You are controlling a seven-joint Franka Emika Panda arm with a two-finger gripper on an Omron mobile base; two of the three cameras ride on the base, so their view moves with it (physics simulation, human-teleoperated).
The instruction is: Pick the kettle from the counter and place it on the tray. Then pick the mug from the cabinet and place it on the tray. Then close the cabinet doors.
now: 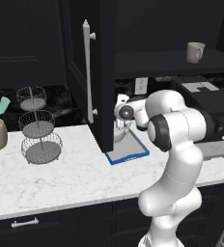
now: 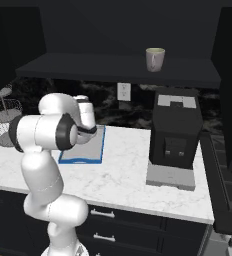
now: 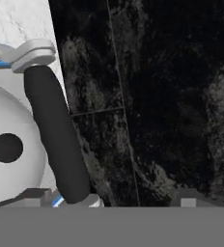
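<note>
The white arm bends over the white marble-patterned tabletop (image 1: 61, 178) toward the flat grey tray with a raised blue rim (image 1: 133, 153), which lies on the tabletop beneath the open black cabinet door with a long silver bar handle (image 1: 88, 72). The small round white kettle (image 3: 12, 144) sits on the tray, its dark handle (image 3: 53, 135) upright close before the hand camera. The pincer (image 3: 114, 200) is released, jaws spread wide, holding nothing. Farther back, the off-white cylindrical mug (image 2: 155, 59) stands on the dark inner shelf of the black cabinet (image 2: 113, 67).
</note>
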